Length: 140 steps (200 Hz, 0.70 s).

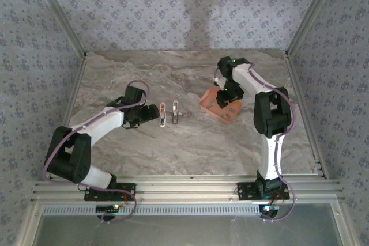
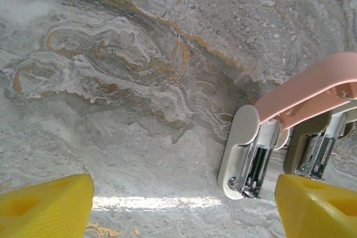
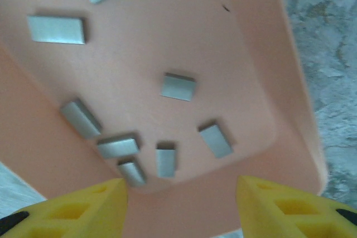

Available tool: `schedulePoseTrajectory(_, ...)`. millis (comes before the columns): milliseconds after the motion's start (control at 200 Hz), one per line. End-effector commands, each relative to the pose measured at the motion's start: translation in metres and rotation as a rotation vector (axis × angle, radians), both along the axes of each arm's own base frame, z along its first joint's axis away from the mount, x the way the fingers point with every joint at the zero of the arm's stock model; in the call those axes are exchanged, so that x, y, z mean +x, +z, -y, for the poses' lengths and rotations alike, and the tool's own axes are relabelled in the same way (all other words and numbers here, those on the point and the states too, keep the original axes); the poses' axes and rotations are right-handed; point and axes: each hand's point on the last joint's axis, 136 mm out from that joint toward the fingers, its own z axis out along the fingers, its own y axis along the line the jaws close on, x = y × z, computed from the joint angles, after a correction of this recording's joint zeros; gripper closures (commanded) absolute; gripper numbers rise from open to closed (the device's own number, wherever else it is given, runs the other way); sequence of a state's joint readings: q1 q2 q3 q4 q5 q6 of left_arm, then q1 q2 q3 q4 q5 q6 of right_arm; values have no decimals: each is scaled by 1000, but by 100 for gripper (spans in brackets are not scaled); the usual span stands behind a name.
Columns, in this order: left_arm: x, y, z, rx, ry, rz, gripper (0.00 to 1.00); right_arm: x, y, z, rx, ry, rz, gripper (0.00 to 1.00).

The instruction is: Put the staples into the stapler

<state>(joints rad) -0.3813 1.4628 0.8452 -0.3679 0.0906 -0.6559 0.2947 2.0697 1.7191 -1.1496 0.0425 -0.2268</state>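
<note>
Stapler and staples both sit on the marbled worktop, which spreads from the arm bases at the near edge to the papered far wall. From the near left corner the left arm stretches low across the worktop, its forearm pointing toward the right edge. The right arm stands up near the right edge, folds at the elbow and tips its wrist down over the salmon tray. The left pincer is spread wide and holds nothing; in its wrist view its right fingertip sits just beside the stapler's end. The right pincer is only about half open and empty above the tray's rim. The tray lies toward the right edge, about midway between near and far edges. The stapler lies swung open near the worktop's middle, pink top raised off the white base and its metal rail bared. Eight small grey staple blocks lie scattered loose on the tray floor.
</note>
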Motion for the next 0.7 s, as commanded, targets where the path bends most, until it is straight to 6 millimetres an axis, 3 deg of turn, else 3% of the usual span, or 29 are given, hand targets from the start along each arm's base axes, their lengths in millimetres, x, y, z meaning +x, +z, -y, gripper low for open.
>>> schedulePoseTrajectory(0,3,4,2,-3,-9,-10,16,-5,-10,14,-60,110,-70,47)
schedulePoseTrajectory(695,6,7,2,-2,0,-12,16,2,-43,19,-120,151,-94,57)
